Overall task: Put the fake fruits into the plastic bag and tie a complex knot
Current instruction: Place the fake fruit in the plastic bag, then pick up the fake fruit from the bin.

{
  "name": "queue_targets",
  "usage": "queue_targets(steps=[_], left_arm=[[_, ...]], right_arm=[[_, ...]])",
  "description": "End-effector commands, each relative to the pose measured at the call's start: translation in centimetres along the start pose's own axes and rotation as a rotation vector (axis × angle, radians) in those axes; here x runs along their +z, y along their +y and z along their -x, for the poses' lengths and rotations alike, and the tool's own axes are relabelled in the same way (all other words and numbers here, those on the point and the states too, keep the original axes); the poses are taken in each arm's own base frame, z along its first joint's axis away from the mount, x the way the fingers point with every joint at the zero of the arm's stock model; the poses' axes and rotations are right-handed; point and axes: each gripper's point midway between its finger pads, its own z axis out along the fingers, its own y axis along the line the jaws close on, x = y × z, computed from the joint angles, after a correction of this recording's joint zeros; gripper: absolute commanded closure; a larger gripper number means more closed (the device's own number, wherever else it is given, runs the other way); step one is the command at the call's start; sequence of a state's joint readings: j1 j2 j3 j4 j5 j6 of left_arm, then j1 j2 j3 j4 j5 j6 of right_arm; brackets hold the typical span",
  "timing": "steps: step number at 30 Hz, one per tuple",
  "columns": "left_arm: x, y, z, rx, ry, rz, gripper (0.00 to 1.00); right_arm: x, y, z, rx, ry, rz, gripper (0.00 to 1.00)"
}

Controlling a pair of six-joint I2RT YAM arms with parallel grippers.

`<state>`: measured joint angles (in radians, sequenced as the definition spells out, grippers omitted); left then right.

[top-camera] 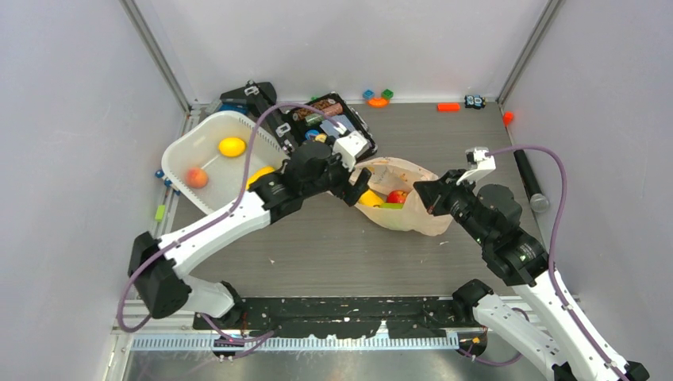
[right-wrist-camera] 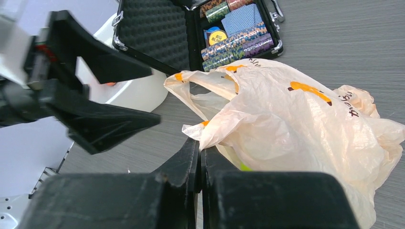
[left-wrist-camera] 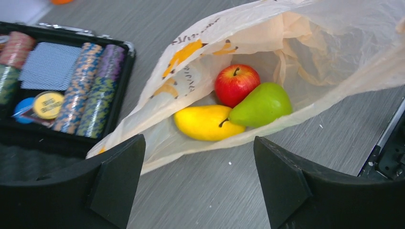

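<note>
Your left jaws gape above the bag (left-wrist-camera: 334,43) — its orange print unreadable — your right jaws pinch its rim.

The plastic bag (left-wrist-camera: 334,43) is coloured pale peach, and yellow-orange marks and dark letters are printed on it. Inside it a red apple (left-wrist-camera: 236,84), a green pear (left-wrist-camera: 261,105) and a yellow fruit (left-wrist-camera: 205,122) are seen. In the white tub (top-camera: 186,147) a yellow lemon (top-camera: 232,146) and an orange-red fruit (top-camera: 196,177) are seen. The case (right-wrist-camera: 153,33) is black. Its chips (left-wrist-camera: 88,90) are striped, and its cards (left-wrist-camera: 50,67) are patterned in blue and white. The worktop (left-wrist-camera: 200,191) is streaked grey. The cables (top-camera: 548,198) are purple.
</note>
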<state>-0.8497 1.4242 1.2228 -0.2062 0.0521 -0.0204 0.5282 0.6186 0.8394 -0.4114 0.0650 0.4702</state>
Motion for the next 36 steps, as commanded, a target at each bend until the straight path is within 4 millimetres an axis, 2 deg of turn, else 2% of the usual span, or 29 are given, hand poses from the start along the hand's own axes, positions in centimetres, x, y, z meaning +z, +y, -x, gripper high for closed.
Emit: queue_targets(steps=[1, 7, 13, 16, 19, 24, 27, 33, 36], left_arm=[[-4.6, 2.3, 1.1, -0.02, -0.022, 0.139, 0.12], [-10.7, 6.6, -1.7, -0.118, 0.083, 0.313, 0.1], [-15.9, 13.4, -4.5, -0.33, 0.102, 0.569, 0.09], [-18.1, 16.6, -5.3, -0.498, 0.061, 0.706, 0.08], [-19.3, 19.5, -6.2, -0.629, 0.017, 0.812, 0.08], [-19.5, 23.9, -9.4, -0.75, 0.042, 0.932, 0.08], [-19.0, 26.0, -12.6, -0.739, 0.201, 0.97, 0.09], [-16.1, 26.8, -18.3, -0.773, 0.482, 0.911, 0.12], [-14.6, 26.5, -19.9, -0.803, 0.568, 0.856, 0.12]], right_arm=[[-0.4, 1.1, 2.0, 0.009, -0.075, 0.042, 0.95], [-0.4, 1.0, 1.7, 0.015, -0.075, 0.045, 0.95], [-0.3, 1.2, 1.4, 0.023, -0.071, 0.056, 0.95], [-0.4, 1.2, 1.5, 0.022, -0.072, 0.058, 0.95], [-0.5, 1.2, 1.6, 0.023, -0.079, 0.057, 0.95], [-0.7, 1.1, 1.6, 0.022, -0.082, 0.053, 0.95], [-1.0, 0.8, 1.7, 0.018, -0.091, 0.039, 0.95], [-1.1, 0.6, 1.8, 0.013, -0.098, 0.03, 0.95], [-1.2, 0.5, 2.0, 0.009, -0.106, 0.028, 0.95]])
